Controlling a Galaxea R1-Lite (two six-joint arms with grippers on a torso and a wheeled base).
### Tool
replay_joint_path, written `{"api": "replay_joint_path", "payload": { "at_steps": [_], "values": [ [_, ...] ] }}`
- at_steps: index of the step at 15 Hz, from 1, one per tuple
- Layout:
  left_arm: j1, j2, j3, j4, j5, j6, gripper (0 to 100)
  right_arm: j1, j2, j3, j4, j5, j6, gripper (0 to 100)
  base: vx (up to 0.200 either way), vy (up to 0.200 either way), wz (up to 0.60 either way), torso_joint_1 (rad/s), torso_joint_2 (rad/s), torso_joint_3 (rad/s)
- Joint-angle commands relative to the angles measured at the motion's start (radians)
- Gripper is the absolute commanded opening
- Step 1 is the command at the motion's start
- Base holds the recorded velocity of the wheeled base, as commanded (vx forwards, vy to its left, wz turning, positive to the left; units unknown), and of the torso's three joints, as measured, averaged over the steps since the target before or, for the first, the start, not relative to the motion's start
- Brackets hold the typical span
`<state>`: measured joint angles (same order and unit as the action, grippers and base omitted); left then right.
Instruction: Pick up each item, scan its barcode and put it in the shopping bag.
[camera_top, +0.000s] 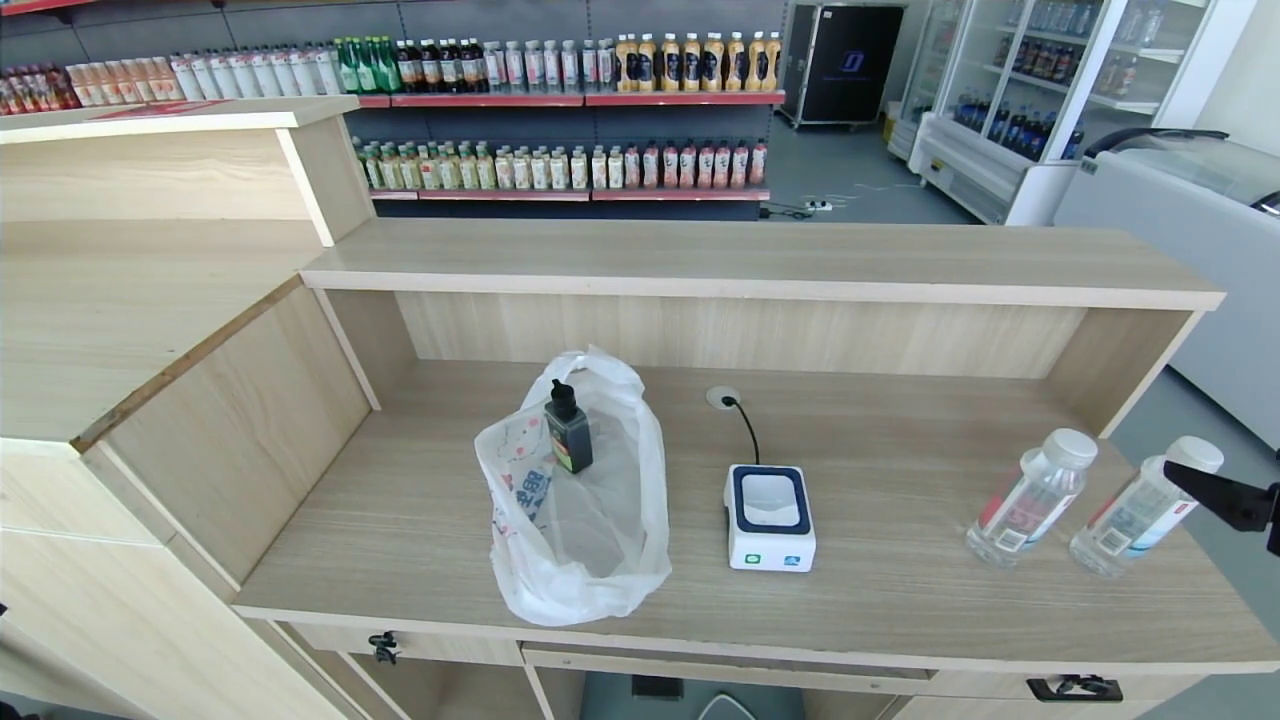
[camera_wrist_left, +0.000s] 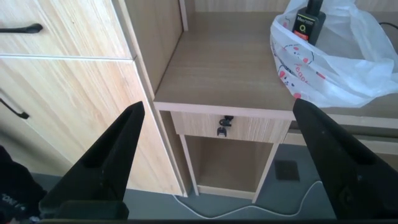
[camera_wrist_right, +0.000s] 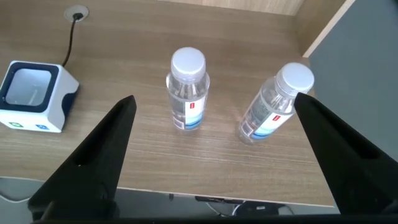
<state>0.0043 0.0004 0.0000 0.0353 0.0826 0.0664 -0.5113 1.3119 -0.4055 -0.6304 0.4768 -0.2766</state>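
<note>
A translucent white shopping bag (camera_top: 580, 500) sits open on the wooden counter (camera_top: 880, 600), with a dark pump bottle (camera_top: 568, 430) standing inside it. A white barcode scanner (camera_top: 768, 515) with a dark-rimmed window stands to the right of the bag. Two clear water bottles (camera_top: 1030, 497) (camera_top: 1140, 520) with white caps stand near the counter's right end. My right gripper (camera_wrist_right: 214, 102) hovers open above and in front of the two bottles (camera_wrist_right: 188, 90) (camera_wrist_right: 277, 102); one of its fingers (camera_top: 1222, 495) shows at the right edge beside the outer bottle. My left gripper (camera_wrist_left: 217, 106) hangs open, high in front of the counter's left end, with the bag (camera_wrist_left: 336, 62) beyond it.
A raised shelf (camera_top: 760, 265) runs along the counter's back, with side walls at both ends. The scanner's cable (camera_top: 745, 425) runs to a grommet hole. Drawers with black handles (camera_wrist_left: 222, 126) sit under the front edge. Store shelves and fridges stand behind.
</note>
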Motion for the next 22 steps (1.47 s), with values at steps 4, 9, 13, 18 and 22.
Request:
{"api": "replay_joint_path", "payload": {
  "at_steps": [4,9,13,18,22],
  "values": [
    [0.0,0.0,0.0,0.0,0.0,-0.003,100,-0.006,-0.017,-0.004,0.0,0.0,0.008,100,0.0,0.0,0.0,0.0,0.0,0.0],
    [0.0,0.0,0.0,0.0,0.0,-0.003,100,-0.004,-0.013,-0.004,-0.002,-0.003,0.008,100,-0.08,0.0,0.0,0.001,0.0,0.002],
    [0.0,0.0,0.0,0.0,0.0,-0.003,100,-0.012,0.012,-0.003,-0.003,-0.007,0.008,100,-0.2,0.0,0.0,0.004,0.0,0.002],
    [0.0,0.0,0.0,0.0,0.0,0.0,100,-0.021,0.107,-0.045,-0.02,-0.056,0.019,100,-0.04,0.0,0.0,-0.001,0.0,0.0],
    [0.0,0.0,0.0,0.0,0.0,0.0,100,-0.053,0.273,-0.113,-0.107,-0.063,0.02,100,0.0,0.0,0.0,0.0,0.0,0.0]
  ]
}}
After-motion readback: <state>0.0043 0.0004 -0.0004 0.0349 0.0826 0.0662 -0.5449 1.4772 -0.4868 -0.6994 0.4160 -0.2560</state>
